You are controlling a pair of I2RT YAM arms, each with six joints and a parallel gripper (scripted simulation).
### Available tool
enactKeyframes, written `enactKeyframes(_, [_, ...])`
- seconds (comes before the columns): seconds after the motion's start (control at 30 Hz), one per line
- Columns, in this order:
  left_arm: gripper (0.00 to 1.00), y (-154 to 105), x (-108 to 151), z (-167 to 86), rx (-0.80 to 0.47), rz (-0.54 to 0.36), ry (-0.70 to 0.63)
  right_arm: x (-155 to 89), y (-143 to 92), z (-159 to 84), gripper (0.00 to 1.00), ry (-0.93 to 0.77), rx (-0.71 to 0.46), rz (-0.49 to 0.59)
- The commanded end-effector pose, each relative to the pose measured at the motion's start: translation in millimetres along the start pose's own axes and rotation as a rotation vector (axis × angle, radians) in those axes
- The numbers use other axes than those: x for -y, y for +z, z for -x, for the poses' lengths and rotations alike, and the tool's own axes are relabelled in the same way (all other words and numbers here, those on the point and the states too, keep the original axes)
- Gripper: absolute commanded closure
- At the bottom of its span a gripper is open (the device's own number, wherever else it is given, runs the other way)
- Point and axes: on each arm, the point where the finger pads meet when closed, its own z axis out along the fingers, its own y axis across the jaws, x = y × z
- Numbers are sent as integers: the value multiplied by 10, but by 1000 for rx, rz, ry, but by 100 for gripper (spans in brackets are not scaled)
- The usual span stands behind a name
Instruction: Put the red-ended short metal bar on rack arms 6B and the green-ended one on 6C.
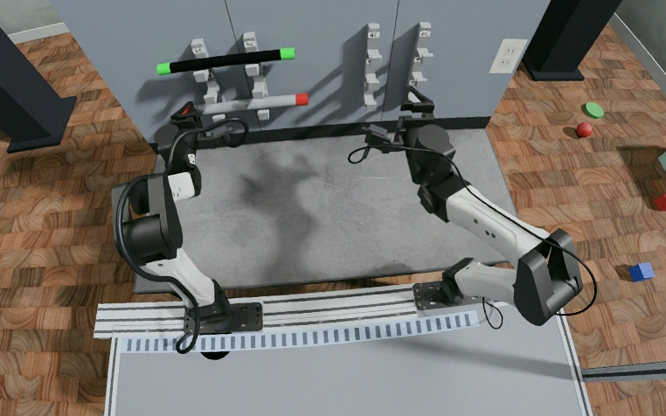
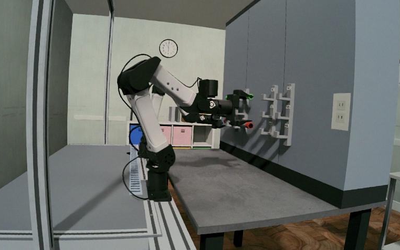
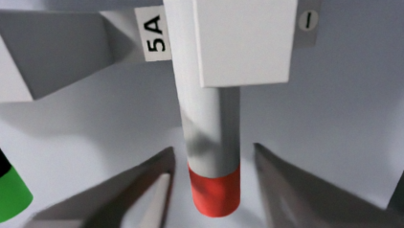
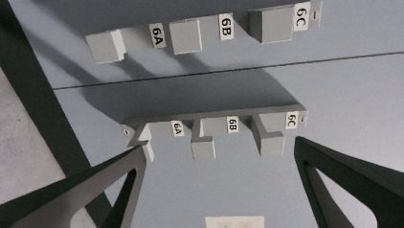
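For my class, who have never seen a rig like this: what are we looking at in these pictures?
Two robot arms face a wall rack. One picture looks from above, one from the side; two come from cameras on the arms' wrists. A red-ended bar and a green-ended bar rest on the left-hand rack. The left gripper has its fingers partly open around the red-ended bar, not gripping it. The right gripper is open, empty, before the rack labelled 6A, 6B and 6C.

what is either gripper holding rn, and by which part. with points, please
nothing yet: left gripper (image 1: pixel 186 120) (image 3: pixel 214 155) is half open around the red-ended bar's (image 1: pixel 253 104) (image 2: pixel 249 125) (image 3: pixel 211 129) end, gaps both sides; right gripper (image 1: pixel 418 106) (image 4: pixel 220 144) is open
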Motion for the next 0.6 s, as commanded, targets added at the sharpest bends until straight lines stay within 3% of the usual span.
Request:
enactKeyframes(0.0, [60, -17, -275, -11, 0, 53, 15, -53, 2, -11, 0, -7, -7, 4])
enactKeyframes(0.2, [100, -18, -273, -8, 0, 53, 15, -53, 2, -11, 0, -7, -7, 4])
enactKeyframes(0.57, [100, -36, -272, -8, 0, 53, 15, -53, 2, -11, 0, -7, -7, 4])
